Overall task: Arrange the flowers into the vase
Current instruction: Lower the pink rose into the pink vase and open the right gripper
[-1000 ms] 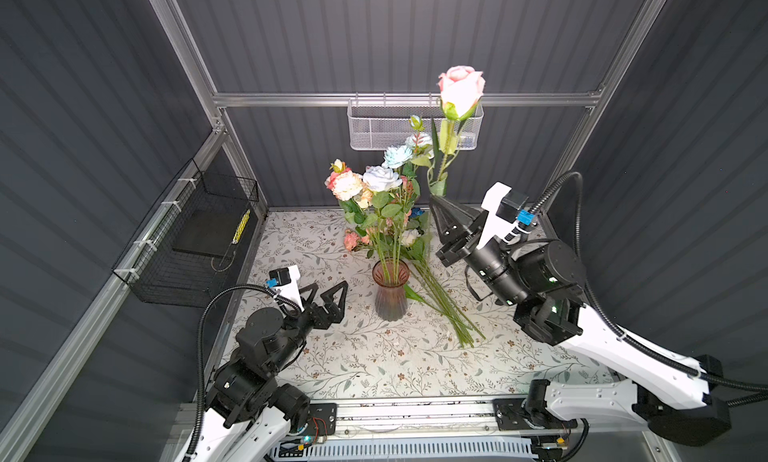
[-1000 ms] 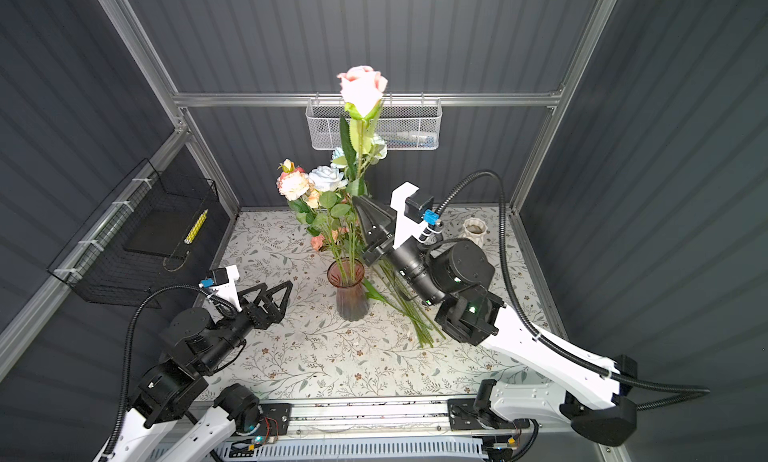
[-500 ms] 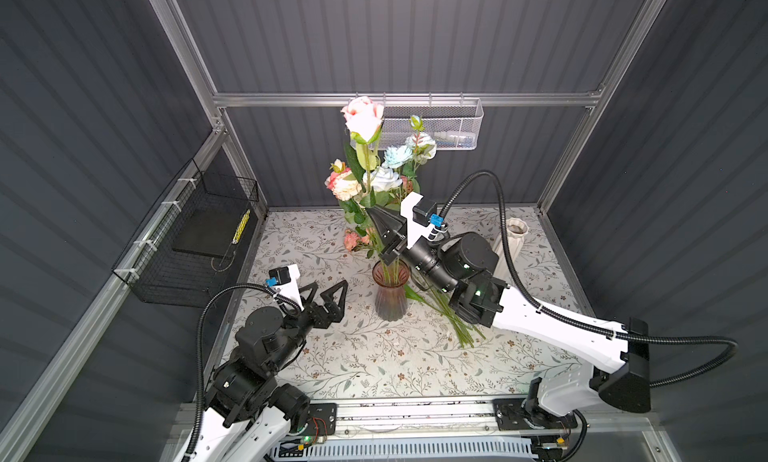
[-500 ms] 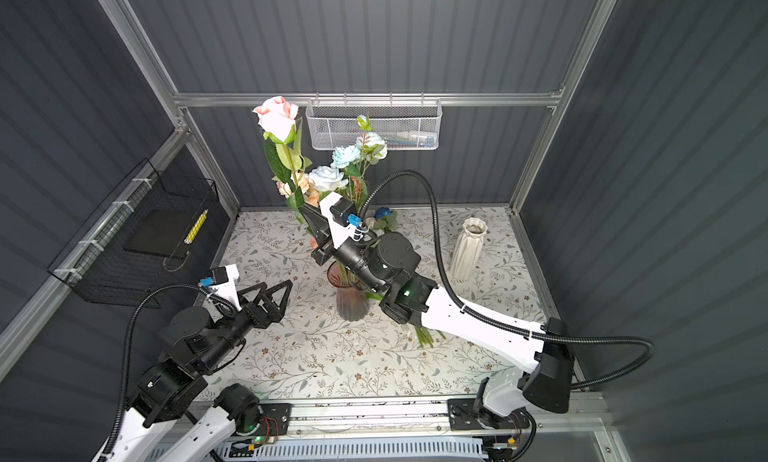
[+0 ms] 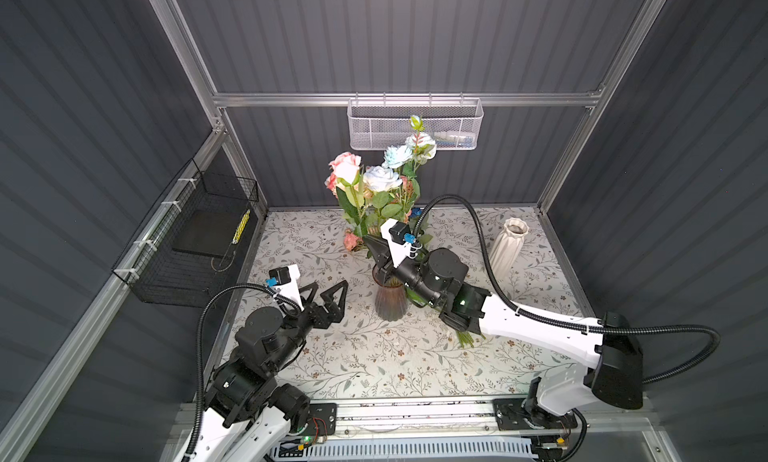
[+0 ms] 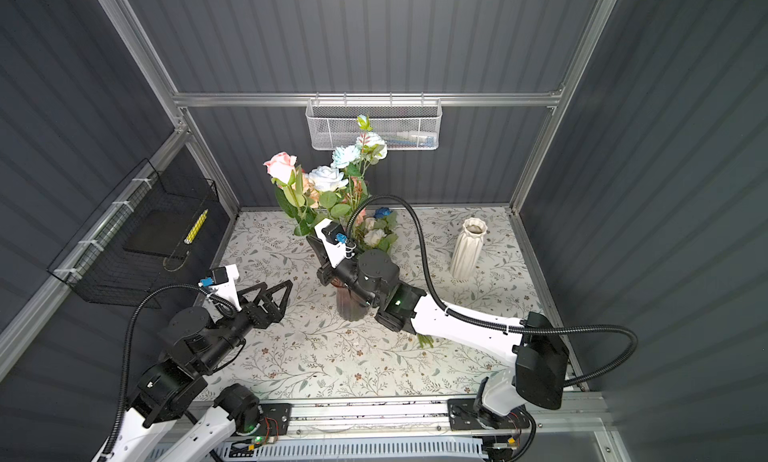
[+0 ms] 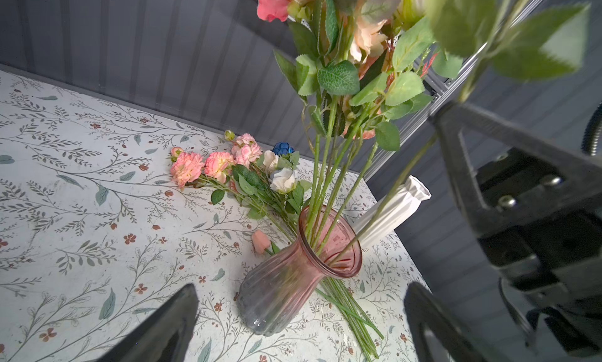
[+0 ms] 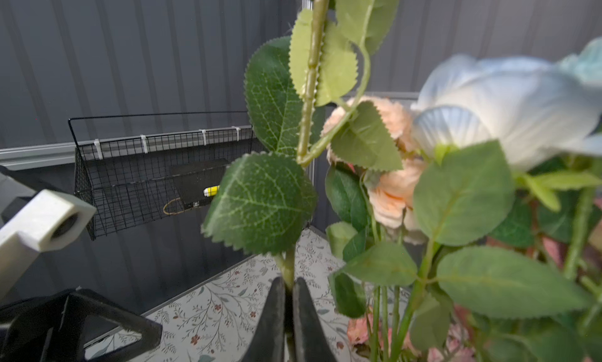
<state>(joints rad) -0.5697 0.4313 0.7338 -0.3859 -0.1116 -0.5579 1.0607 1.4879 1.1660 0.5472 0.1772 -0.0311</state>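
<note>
**Right gripper** point(image 8: 286, 306): its two dark fingers point(image 8: 272, 324) are drawn together on the green stem of a pink rose point(image 5: 345, 167). They pinch it just below a cluster of serrated leaves, and the stem fills the narrow gap between them. In both top views this gripper sits directly above the mouth of the pink glass vase point(image 5: 390, 304). The left wrist view shows the held stem slanting down into that mouth. The rose head stands at the left side of the bouquet point(image 6: 328, 198) in the vase, beside a pale blue rose point(image 8: 505, 100) and peach blooms point(image 8: 391, 194).

**Left gripper** point(image 5: 331, 283): jaws spread wide and holding nothing, above the table just left of the vase and pointed toward it.

**Surroundings:** Loose flowers point(image 7: 215, 165) lie flat on the floral-patterned table point(image 5: 374, 356), behind and to the right of the vase. They include pink peonies, cream heads and one dark blue head point(image 7: 282, 147), and their stems run past the vase base. A white ribbed vase point(image 5: 508, 248) stands upright well apart, near the right wall. A black wire basket point(image 5: 187, 239) hangs on the left wall, and a white mesh basket point(image 5: 415, 125) hangs on the rear rail.
</note>
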